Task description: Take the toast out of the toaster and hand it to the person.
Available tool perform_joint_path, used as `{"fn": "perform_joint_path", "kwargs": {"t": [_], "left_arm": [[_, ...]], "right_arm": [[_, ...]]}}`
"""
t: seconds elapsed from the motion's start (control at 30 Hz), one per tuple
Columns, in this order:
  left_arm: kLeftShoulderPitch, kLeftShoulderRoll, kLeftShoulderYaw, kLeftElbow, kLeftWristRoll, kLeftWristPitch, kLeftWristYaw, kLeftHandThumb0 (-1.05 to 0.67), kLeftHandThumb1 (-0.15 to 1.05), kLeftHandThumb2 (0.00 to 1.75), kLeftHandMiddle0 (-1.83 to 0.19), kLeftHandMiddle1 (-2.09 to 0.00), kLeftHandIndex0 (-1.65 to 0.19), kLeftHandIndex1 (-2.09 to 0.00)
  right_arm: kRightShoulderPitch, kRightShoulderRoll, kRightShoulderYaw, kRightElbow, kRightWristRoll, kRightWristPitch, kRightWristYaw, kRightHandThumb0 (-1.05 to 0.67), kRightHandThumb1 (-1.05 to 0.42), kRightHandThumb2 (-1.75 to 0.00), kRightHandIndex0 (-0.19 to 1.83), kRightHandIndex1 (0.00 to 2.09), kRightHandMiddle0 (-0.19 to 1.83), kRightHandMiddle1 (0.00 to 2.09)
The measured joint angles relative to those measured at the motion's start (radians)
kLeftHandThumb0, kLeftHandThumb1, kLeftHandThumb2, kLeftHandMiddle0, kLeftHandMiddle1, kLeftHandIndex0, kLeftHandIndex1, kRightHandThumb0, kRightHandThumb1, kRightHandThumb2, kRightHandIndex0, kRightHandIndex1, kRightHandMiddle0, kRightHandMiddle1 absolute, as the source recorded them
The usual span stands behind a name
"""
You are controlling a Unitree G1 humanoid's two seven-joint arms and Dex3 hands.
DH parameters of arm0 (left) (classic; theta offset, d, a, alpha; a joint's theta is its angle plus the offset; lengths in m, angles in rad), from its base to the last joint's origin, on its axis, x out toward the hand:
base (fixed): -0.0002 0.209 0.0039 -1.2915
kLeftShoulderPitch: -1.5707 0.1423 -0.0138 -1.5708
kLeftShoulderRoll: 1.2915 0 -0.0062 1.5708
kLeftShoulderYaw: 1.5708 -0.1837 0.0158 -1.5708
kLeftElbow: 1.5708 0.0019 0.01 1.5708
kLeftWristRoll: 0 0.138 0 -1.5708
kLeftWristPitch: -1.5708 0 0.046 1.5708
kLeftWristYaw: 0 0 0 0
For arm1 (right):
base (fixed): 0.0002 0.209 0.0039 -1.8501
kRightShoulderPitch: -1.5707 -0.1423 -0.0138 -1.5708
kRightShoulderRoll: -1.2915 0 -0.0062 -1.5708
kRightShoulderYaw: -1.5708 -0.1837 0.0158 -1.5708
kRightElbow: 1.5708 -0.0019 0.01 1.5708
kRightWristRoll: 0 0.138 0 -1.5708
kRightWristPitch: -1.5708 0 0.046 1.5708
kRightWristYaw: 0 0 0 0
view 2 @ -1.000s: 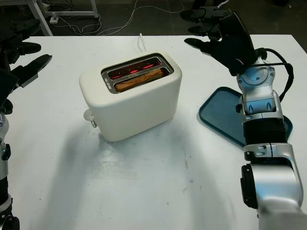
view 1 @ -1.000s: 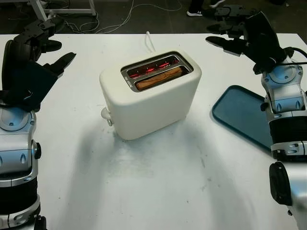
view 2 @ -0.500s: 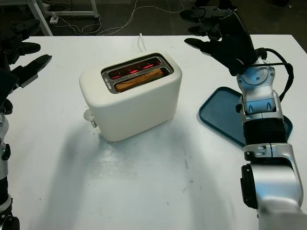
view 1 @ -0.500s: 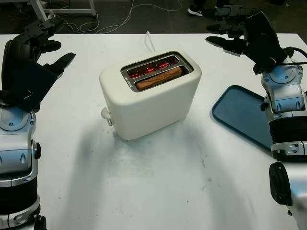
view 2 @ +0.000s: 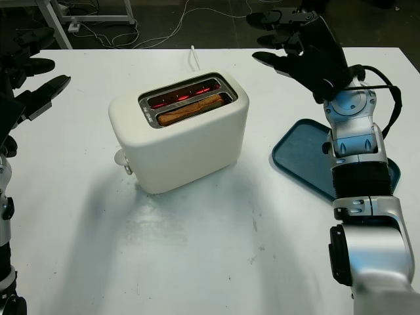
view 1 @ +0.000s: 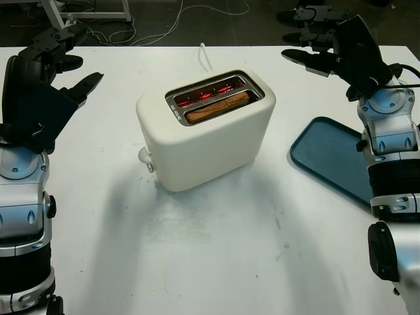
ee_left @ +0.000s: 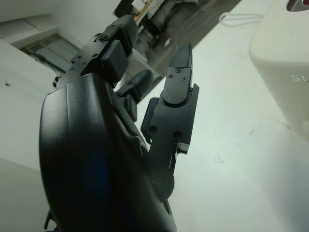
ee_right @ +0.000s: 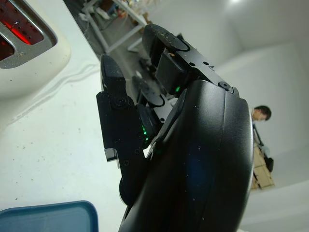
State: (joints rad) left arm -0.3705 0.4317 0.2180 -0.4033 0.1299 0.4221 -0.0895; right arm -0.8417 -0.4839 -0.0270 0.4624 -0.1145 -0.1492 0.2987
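Left eye view: toast [view 1: 218,107] sat low in the glowing toaster [view 1: 206,128], both hands empty.
Likely light, brittle, hot; the left hand [view 1: 49,72] and right hand [view 1: 331,46], both wide, should pinch its top edge.

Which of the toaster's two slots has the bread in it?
The slot nearer the robot holds the toast. The far slot of the toaster shows glowing red elements and no bread.

Cream toaster [view 1: 207,134], red-glowing slots; golden-brown toast [view 1: 218,107]; teal tray [view 1: 331,157]; white table [view 1: 216,249].
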Motion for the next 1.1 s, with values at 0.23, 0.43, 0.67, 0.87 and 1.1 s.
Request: {"fn": "perform_joint_path", "kwargs": {"t": [0.23, 0.43, 0.67, 0.87, 1.1], "left_arm": [[0.0, 0.0, 0.0, 0.0, 0.0, 0.0, 0.0, -0.21, 0.92, 0.13, -0.2, -0.9, -0.47, -0.16], [0.001, 0.0, 0.003, 0.0, 0.0, 0.0, 0.0, -0.21, 0.92, 0.13, -0.21, -0.89, -0.48, -0.16], [0.003, 0.0, 0.012, 0.0, -0.003, -0.001, 0.0, -0.19, 0.92, 0.13, -0.21, -0.89, -0.48, -0.17], [0.003, 0.0, 0.012, 0.0, -0.004, -0.001, 0.0, -0.2, 0.92, 0.13, -0.21, -0.89, -0.48, -0.17], [0.005, 0.0, 0.012, 0.0, -0.004, -0.001, 0.0, -0.19, 0.92, 0.15, -0.21, -0.88, -0.47, -0.17]], "right_arm": [[0.0, 0.0, 0.0, 0.0, 0.0, 0.0, 0.0, -0.18, -0.92, -0.07, 0.66, 0.18, 0.69, 0.0], [0.0, 0.0, 0.002, 0.0, -0.001, 0.0, 0.0, -0.2, -0.92, -0.07, 0.66, 0.19, 0.7, 0.0], [0.0, 0.0, 0.003, -0.003, -0.001, 0.007, -0.001, -0.19, -0.92, -0.09, 0.66, 0.18, 0.7, 0.0], [0.0, 0.0, 0.007, -0.005, -0.011, 0.009, -0.001, -0.17, -0.92, -0.08, 0.66, 0.18, 0.7, 0.0], [0.0, 0.0, 0.007, -0.005, -0.015, 0.009, -0.001, -0.17, -0.92, -0.1, 0.66, 0.18, 0.7, 0.0]]}}
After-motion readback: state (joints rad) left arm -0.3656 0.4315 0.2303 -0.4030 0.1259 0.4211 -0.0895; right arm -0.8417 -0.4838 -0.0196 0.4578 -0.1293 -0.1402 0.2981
